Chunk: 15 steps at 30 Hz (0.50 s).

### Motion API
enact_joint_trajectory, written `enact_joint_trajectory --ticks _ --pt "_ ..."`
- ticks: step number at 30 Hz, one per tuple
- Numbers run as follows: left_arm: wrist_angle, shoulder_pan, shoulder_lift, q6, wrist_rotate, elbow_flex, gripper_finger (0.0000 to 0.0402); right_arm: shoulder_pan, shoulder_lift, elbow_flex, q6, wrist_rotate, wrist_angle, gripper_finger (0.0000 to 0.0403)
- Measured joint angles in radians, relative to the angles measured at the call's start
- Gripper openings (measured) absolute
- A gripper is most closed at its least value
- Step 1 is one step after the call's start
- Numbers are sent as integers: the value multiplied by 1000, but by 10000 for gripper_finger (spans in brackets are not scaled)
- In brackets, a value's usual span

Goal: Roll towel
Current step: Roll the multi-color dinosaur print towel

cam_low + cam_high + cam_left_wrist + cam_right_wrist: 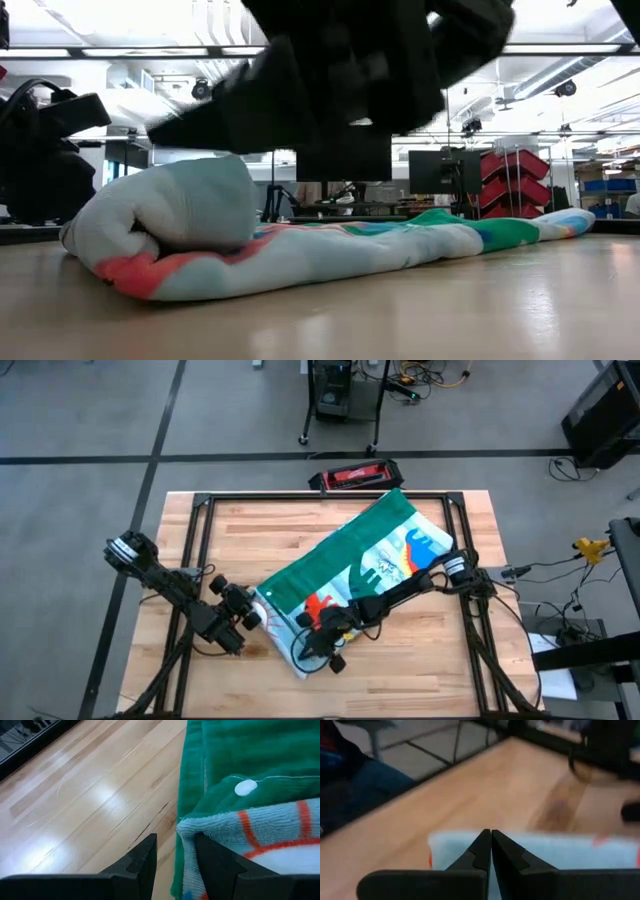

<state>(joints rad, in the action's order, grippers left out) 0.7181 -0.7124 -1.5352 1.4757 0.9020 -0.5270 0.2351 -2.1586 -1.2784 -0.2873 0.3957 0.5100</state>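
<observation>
Left gripper (175,857) pinches the towel's corner while the right gripper (491,845), fingers together, moves above the roll.

Half-closed on the blue-and-green edge, the left gripper seems to steady the rolled end; the right one, empty, isn't touching the towel (380,555). That towel lies diagonally across the wooden table (420,660), rolled at the near end, flat toward the far corner. Beyond, grey floor, a red toolbox (355,475) and cables.
</observation>
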Motion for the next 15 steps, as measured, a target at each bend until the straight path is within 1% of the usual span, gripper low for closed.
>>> enact_joint_trajectory --ticks 2,8,13,15 --pt "-1 0 0 0 1 0 119 -33 -10 -29 -23 22 3 0" --pt "0 0 1 1 4 -1 119 -136 -56 -82 -74 40 3 0" --pt "7 0 14 0 10 -1 119 -179 -128 -104 -88 64 35 0" --pt "10 0 22 0 11 -1 119 -193 -155 -111 -66 110 61 0"
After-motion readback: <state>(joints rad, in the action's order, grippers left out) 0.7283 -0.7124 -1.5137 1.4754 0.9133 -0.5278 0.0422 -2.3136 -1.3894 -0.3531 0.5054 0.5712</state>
